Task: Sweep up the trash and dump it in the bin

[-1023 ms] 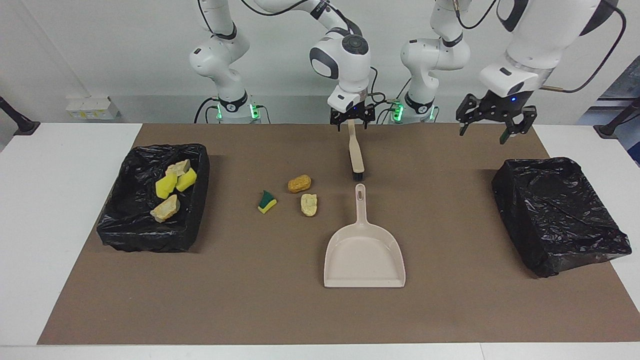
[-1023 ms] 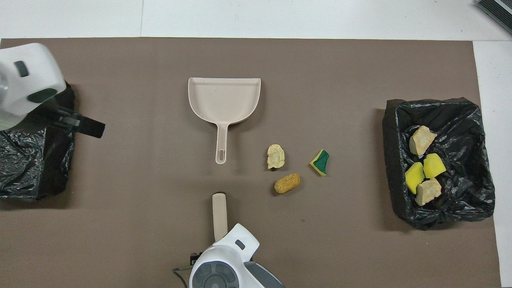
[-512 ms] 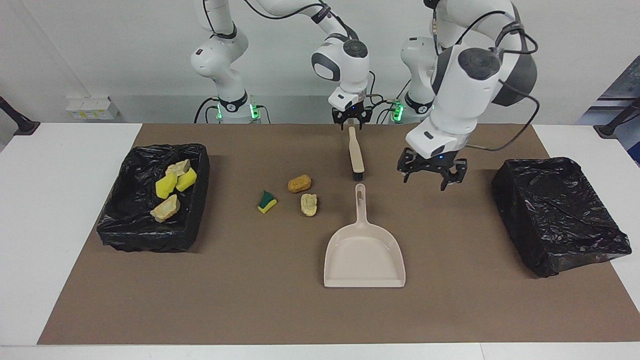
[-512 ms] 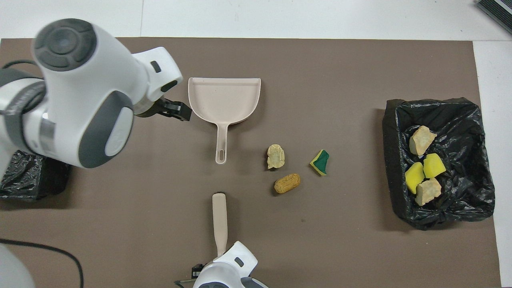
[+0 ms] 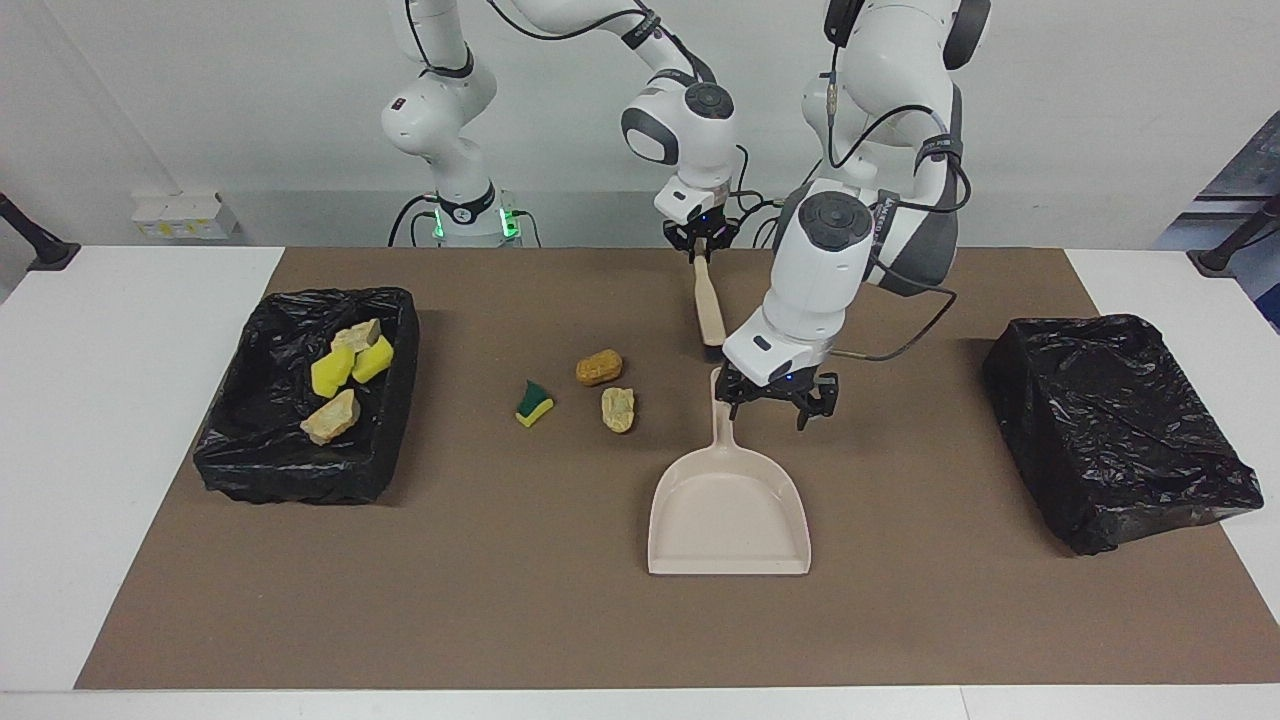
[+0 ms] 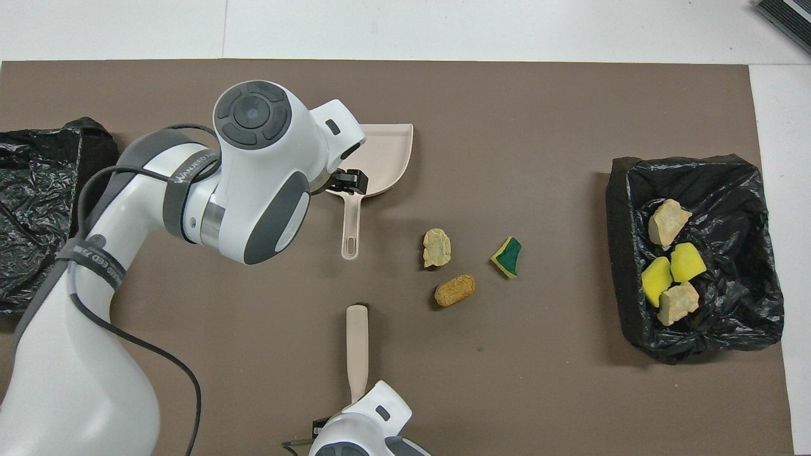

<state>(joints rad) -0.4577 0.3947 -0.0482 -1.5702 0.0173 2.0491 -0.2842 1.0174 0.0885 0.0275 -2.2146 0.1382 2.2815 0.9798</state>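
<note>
Three trash pieces lie on the brown mat: a green-faced sponge bit (image 5: 533,403) (image 6: 507,256), an orange lump (image 5: 598,366) (image 6: 454,290) and a tan lump (image 5: 618,409) (image 6: 437,247). Several more pieces (image 5: 340,385) (image 6: 668,266) lie in the black-lined bin (image 5: 300,470) (image 6: 627,190). The beige dustpan (image 5: 728,510) (image 6: 389,158) lies beside the loose pieces, handle toward the robots. My left gripper (image 5: 768,402) (image 6: 347,185) is open, well above the dustpan's handle. My right gripper (image 5: 700,243) is shut on the beige brush (image 5: 708,300) (image 6: 357,345); its bristle end is hidden.
A second black-bagged bin (image 5: 1110,420) (image 6: 38,190) stands at the left arm's end of the table. The mat (image 5: 500,600) covers most of the white table.
My left arm swung from over the bin at its end of the table to the dustpan's handle and came down. My right hand came down slightly and closed on the brush.
</note>
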